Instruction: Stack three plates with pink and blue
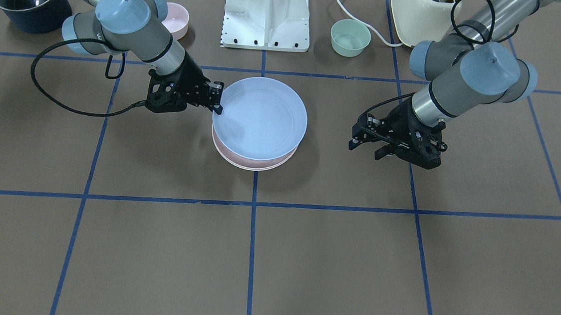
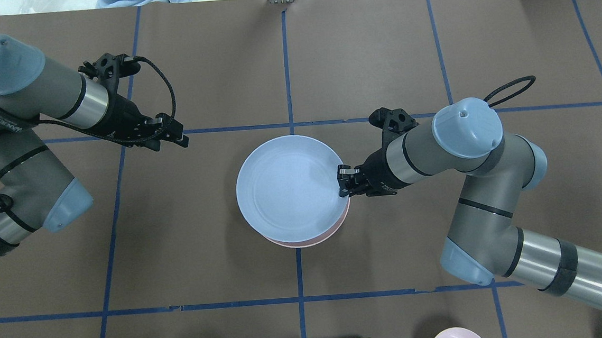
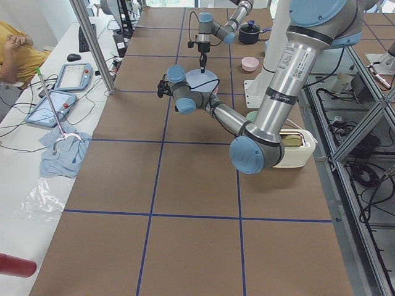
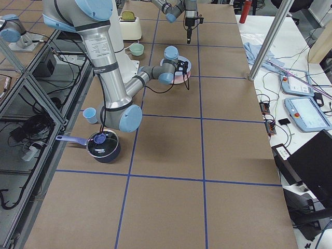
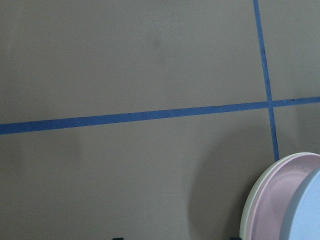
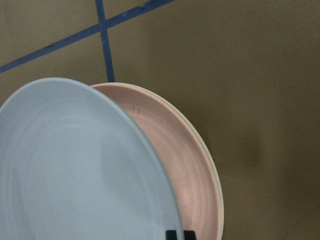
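Right end effector (image 2: 344, 179) is clamped on the rim of the light blue plate (image 2: 287, 189), at that plate's right edge in the overhead view, middle of frame.

The blue plate lies over the pale pink plate (image 6: 182, 165) and is shifted off-centre, so a crescent of pink shows along one side. In the right wrist view the blue plate looks lifted off the pink one at the gripped side. I cannot tell whether its far edge touches.

Under the pink plate I see only the thin rim of the cream-white plate (image 5: 246, 215). These two sit nested and flat on the brown surface (image 1: 153, 247). The stack is just above a blue tape crossing (image 1: 255, 203) in the front-facing view.

Left end effector (image 1: 365, 150) has its fingers spread and holds nothing. It is at centre right of the front-facing view, over bare paper and well apart from the stack.

Along the top of the front-facing view:
- Dark pot with a glass lid (image 1: 30, 0), upper left.
- Small pink bowl (image 1: 177, 19), partly behind the right arm.
- White robot base (image 1: 266, 16), top centre.
- Small green bowl (image 1: 350, 38), right of the base.
- Cream toaster (image 1: 417, 15), with its white cord running off to the left.
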You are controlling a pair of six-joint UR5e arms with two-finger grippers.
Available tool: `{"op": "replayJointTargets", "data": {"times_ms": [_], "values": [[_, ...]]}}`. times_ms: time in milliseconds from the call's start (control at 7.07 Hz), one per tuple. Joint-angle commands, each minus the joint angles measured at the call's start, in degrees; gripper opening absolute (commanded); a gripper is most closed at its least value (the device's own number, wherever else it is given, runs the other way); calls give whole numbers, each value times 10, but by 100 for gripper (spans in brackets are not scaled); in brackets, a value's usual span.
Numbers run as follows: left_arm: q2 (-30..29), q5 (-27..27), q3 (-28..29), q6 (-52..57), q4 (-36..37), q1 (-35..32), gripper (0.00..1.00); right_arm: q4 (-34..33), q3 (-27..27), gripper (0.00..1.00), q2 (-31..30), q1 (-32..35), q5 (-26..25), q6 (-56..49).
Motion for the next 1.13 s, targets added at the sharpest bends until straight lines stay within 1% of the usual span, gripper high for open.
{"op": "replayJointTargets", "data": {"times_ms": [0,141,283,424,566,707,848,990], "values": [[0,0,4,0,-3,0,76,1,-1,99,-3,-7,-8,0],[0,0,4,0,-4,0,76,2,-1,100,-1,-7,-27,0],[0,0,4,0,-4,0,76,3,3,100,-5,-6,-27,-1],[11,0,2,2,-7,-2,76,3,12,100,-12,9,-19,-3],[19,0,0,58,-1,-18,76,0,17,100,-35,39,-3,-8],[50,0,-3,109,-4,-32,76,-1,15,100,-62,86,25,-30],[69,-13,-8,149,-1,-55,76,-2,14,100,-97,130,58,-107],[97,-48,-17,197,0,-103,76,-3,13,100,-138,184,94,-198]]}}
